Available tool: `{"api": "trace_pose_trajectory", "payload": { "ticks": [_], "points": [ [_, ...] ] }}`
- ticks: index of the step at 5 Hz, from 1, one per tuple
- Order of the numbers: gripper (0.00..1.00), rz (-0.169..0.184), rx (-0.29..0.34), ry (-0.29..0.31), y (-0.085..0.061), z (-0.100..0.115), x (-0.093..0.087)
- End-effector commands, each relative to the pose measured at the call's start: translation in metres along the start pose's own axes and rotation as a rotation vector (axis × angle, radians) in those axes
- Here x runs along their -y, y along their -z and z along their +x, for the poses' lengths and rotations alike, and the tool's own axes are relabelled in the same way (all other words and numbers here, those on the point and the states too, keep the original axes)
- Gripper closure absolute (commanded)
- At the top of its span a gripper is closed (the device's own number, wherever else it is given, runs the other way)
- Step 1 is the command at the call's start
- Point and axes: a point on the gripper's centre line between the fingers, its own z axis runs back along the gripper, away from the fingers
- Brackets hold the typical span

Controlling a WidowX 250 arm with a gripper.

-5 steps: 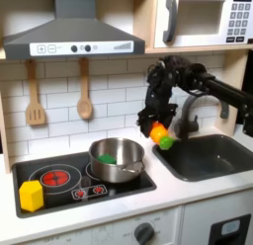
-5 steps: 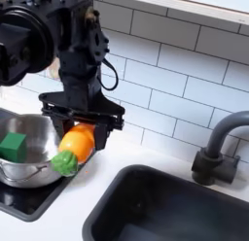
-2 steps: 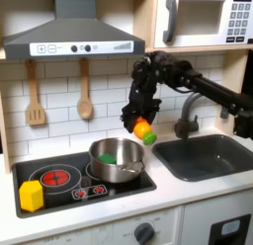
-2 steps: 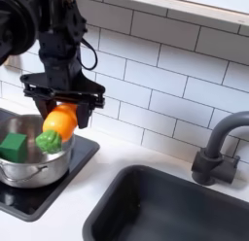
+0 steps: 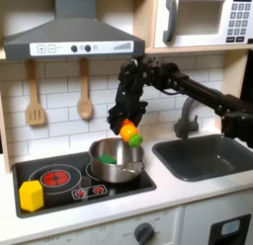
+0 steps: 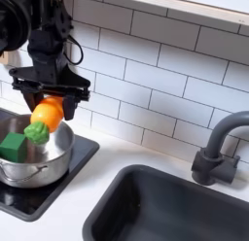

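Carried leftward from above the white counter beside the dark sink — black gripper clamped on the orange toy carrot with green top, now over the silver metal pot's rim, green block inside — seemingly near release.

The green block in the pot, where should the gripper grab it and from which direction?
Probably from straight above, across two opposite flat side faces. The green block sits low inside the pot, whose wall blocks any sideways approach. The gripper is shut on the toy carrot, so that must be released first.
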Motion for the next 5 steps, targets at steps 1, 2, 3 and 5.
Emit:
{"api": "trace_pose_trajectory", "payload": {
  "ticks": [1, 2, 3, 5],
  "points": [
    [1.0, 0.016, -0.031, -0.005, 0.0122, -0.005, -0.0072],
    [1.0, 0.021, -0.04, -0.003, 0.0135, -0.0073, -0.0048],
    [1.0, 0.029, -0.067, -0.004, 0.021, -0.0124, -0.0062],
    [0.0, 0.047, -0.076, -0.01, 0.0192, -0.0127, -0.0124]
  ]
}}
